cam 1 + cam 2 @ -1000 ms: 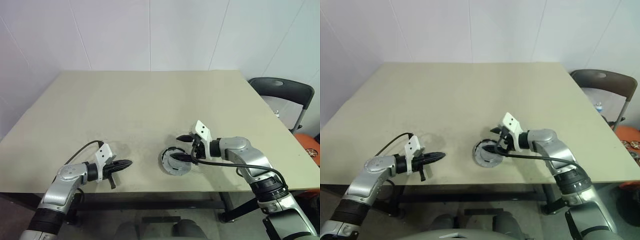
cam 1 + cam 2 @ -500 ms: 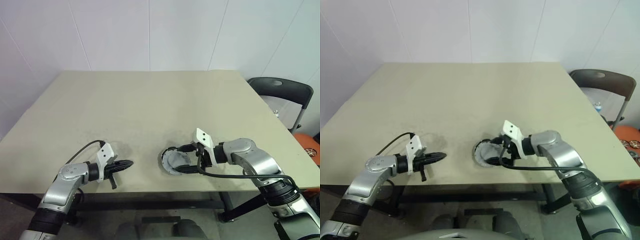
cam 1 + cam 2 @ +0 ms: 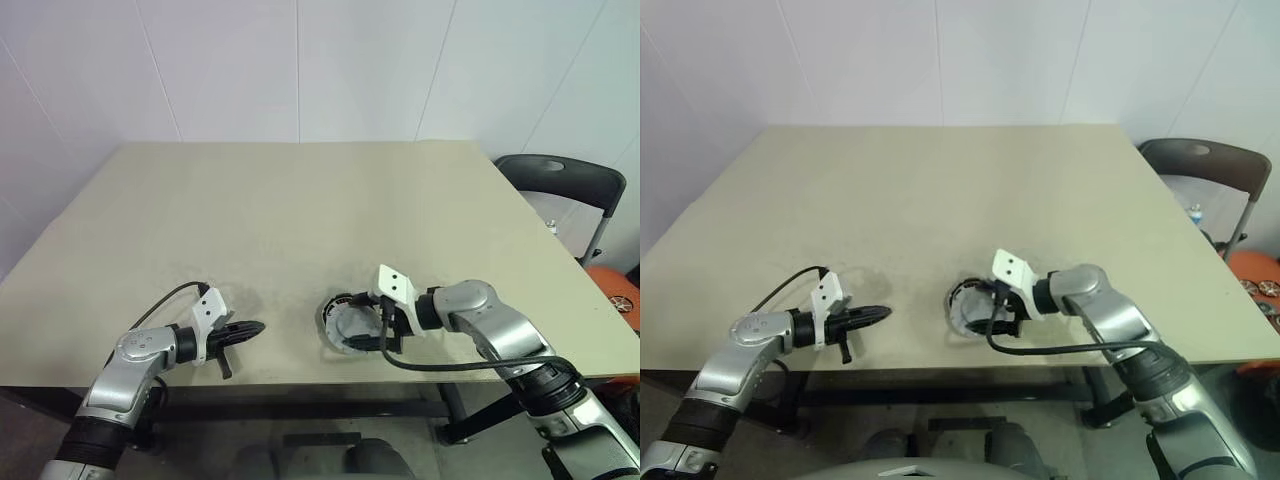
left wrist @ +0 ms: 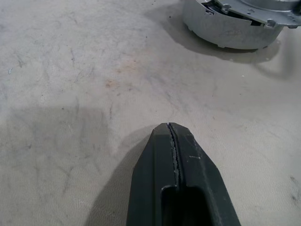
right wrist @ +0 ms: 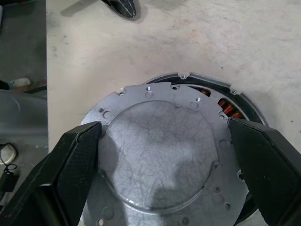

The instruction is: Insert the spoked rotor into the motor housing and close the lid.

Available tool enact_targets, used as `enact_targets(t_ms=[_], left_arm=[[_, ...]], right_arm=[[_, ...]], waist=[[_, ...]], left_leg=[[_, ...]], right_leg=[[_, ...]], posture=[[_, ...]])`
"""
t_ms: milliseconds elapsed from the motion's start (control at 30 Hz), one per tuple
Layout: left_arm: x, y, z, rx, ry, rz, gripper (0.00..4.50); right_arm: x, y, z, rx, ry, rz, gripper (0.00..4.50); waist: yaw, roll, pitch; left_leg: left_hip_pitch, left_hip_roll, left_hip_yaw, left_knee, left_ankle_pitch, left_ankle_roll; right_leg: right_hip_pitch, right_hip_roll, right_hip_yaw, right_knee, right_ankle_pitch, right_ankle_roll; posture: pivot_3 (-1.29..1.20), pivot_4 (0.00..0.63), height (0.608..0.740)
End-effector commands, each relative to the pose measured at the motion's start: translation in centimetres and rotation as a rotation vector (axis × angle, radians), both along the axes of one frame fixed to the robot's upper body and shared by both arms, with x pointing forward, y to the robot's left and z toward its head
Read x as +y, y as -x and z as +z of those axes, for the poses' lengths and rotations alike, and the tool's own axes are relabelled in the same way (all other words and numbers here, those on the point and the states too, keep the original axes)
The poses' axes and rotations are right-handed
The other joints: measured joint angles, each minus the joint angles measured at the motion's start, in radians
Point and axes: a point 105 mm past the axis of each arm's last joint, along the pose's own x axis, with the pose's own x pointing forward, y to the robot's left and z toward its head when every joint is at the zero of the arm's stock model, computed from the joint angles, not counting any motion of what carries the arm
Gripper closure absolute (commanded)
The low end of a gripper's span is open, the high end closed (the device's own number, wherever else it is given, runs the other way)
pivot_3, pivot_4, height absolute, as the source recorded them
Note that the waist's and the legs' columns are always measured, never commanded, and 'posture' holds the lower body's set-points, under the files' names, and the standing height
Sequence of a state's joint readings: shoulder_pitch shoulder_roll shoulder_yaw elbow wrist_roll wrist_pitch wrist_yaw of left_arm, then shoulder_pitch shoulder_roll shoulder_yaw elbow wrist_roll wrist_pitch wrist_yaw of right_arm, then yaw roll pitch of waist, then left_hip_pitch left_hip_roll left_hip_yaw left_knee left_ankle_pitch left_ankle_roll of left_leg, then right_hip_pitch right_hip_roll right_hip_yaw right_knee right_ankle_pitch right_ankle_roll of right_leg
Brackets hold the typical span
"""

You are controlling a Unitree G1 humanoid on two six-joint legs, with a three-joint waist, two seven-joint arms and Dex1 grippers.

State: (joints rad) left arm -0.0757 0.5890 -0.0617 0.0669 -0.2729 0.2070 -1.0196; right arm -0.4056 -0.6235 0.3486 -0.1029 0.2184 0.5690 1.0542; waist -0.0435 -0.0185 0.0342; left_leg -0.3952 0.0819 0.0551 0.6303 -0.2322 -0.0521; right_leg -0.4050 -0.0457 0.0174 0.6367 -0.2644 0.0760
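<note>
Table [image 3: 300, 200]: beige top, scuffed near the front edge.
Motor housing [image 3: 350, 324]: round grey metal body near the front edge, between my 2 arms.
Lid [image 5: 162, 160]: flat grey disc lying skewed on the housing, not seated.
Spoked rotor [image 5: 225, 108]: copper coils peek past the lid's edge; I think it sits inside the housing, mostly covered.
My right gripper [image 5: 164, 155]: 2 black fingers [image 5: 70, 155] spread wide, 1 at each side of the lid; whether they press it I cannot tell.
My left gripper [image 4: 173, 141]: fingers pressed together, holding nothing, hovering low over bare table, well apart from the housing.
</note>
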Motion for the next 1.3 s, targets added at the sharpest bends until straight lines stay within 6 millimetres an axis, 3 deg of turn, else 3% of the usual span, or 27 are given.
enact_targets(t_ms=[33,600,733,900,1133,1300], left_arm=[[-0.1,-0.5,0.9,-0.050,0.003,-0.004,4.50],[-0.3,-0.5,1.1,-0.062,-0.009,-0.001,4.50],[-0.2,-0.6,1.1,-0.057,-0.006,-0.003,4.50],[-0.2,-0.6,1.1,-0.054,-0.004,-0.004,4.50],[-0.1,-0.6,0.7,-0.050,-0.005,-0.004,4.50],[-0.3,-0.5,0.8,-0.050,-0.005,-0.009,4.50]], right_arm=[[0.2,-0.7,1.0,-0.048,-0.013,-0.004,0.02],[0.5,-0.7,1.2,0.019,-0.103,-0.040,0.02],[0.5,-0.3,1.2,0.045,-0.109,-0.032,1.28],[0.4,0.2,1.1,0.068,-0.109,-0.018,1.33],[0.4,-0.7,1.5,0.018,-0.116,-0.050,1.33],[1.2,-1.6,3.5,0.010,-0.237,-0.079,1.33]], waist=[[0.000,0.000,0.000],[0.000,0.000,0.000],[0.000,0.000,0.000],[0.001,0.000,0.000],[0.001,0.000,0.000],[-0.001,0.000,0.000]], left_leg=[[0.000,0.000,0.000,0.000,0.000,0.000],[0.000,0.000,0.000,0.000,0.000,0.000],[0.000,0.000,0.000,0.000,0.000,0.000],[0.000,0.000,0.000,0.000,0.000,0.000],[0.000,0.000,0.000,0.000,0.000,0.000],[0.000,0.000,0.000,0.000,0.000,0.000]], right_leg=[[0.000,0.000,0.000,0.000,0.000,0.000],[0.000,0.000,0.000,0.000,0.000,0.000],[0.000,0.000,0.000,0.000,0.000,0.000],[0.000,0.000,0.000,0.000,0.000,0.000],[0.000,0.000,0.000,0.000,0.000,0.000],[0.000,0.000,0.000,0.001,0.000,0.000]], posture=[[0.00,0.000,0.740],[0.00,0.000,0.740],[0.00,0.000,0.740],[0.00,0.000,0.740],[0.00,0.000,0.740],[0.00,0.000,0.740]])
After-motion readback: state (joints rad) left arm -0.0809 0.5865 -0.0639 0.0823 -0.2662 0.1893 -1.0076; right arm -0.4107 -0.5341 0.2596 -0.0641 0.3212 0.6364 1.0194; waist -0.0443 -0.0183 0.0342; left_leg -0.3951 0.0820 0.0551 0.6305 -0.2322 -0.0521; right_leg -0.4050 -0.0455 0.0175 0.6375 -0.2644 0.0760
